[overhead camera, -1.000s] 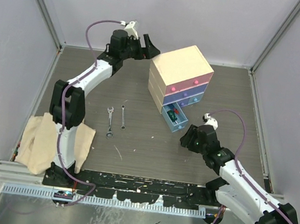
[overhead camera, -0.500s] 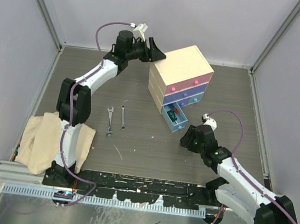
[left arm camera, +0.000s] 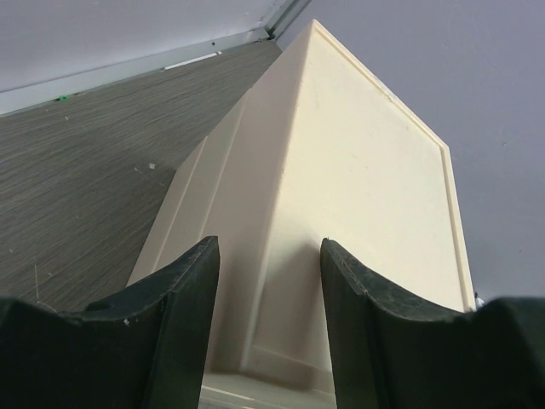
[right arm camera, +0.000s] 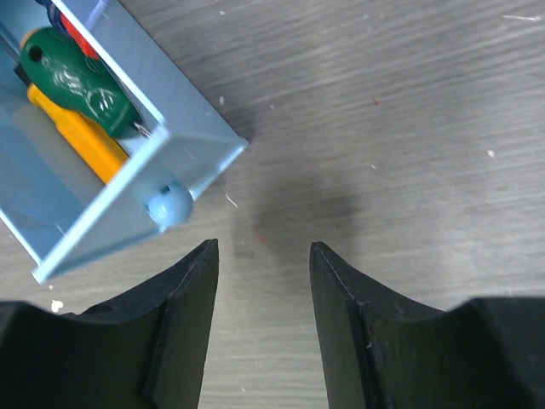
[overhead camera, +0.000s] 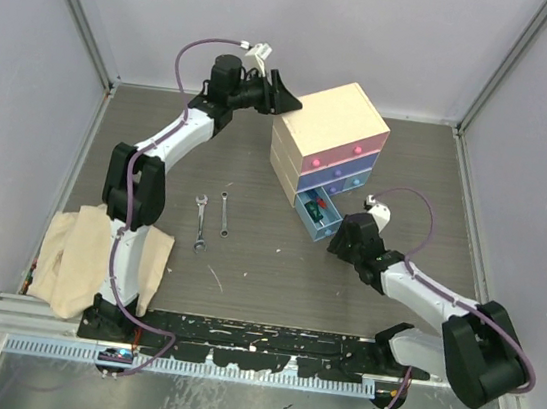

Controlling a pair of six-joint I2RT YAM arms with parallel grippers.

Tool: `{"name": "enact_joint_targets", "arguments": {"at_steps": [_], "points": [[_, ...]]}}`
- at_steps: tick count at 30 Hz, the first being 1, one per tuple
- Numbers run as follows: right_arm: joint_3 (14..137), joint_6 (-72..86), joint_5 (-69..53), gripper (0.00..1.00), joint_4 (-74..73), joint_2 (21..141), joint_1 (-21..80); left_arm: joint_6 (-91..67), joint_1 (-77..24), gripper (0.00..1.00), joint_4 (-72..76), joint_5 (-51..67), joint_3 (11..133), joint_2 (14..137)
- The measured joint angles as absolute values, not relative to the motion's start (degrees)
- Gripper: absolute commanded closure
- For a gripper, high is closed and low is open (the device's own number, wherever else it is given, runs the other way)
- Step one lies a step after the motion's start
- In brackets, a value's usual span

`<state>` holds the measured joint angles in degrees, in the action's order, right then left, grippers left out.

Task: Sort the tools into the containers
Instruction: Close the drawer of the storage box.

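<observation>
Bare table (overhead camera: 276, 265) across centre and lower middle of overhead view. Two wrenches (overhead camera: 200, 223) lying left of centre. Open blue drawer (overhead camera: 322, 231) jutting from chest (overhead camera: 330, 121) at centre right, close beside right gripper (right arm camera: 262, 251). Cloth (overhead camera: 75, 254) at lower left.

No legible text, label, brand, number or sign found in any view. The cream chest (overhead camera: 330, 121), the open blue drawer (right arm camera: 128, 217) and the two wrenches (overhead camera: 201, 219) show no readable marking.

Both arms (overhead camera: 177, 136): white links, black joints, looping purple cables (overhead camera: 196, 45). Left gripper (left arm camera: 267, 256) and right gripper (right arm camera: 262, 256) have matte black fingers (left arm camera: 183, 324).
</observation>
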<state>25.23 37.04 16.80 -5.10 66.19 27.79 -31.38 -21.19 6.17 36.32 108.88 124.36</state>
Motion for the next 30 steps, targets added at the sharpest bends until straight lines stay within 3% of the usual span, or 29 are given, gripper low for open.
{"name": "enact_joint_targets", "arguments": {"at_steps": [19,30], "points": [[35.6,37.4,13.8,0.46,4.9,82.0,26.9,-25.3,-22.1,0.52,2.8,35.7,110.1,123.7],[35.6,40.9,11.0,0.43,11.4,87.9,26.3,-24.2,-22.4,0.52,2.3,35.0,110.1,123.4]]}}
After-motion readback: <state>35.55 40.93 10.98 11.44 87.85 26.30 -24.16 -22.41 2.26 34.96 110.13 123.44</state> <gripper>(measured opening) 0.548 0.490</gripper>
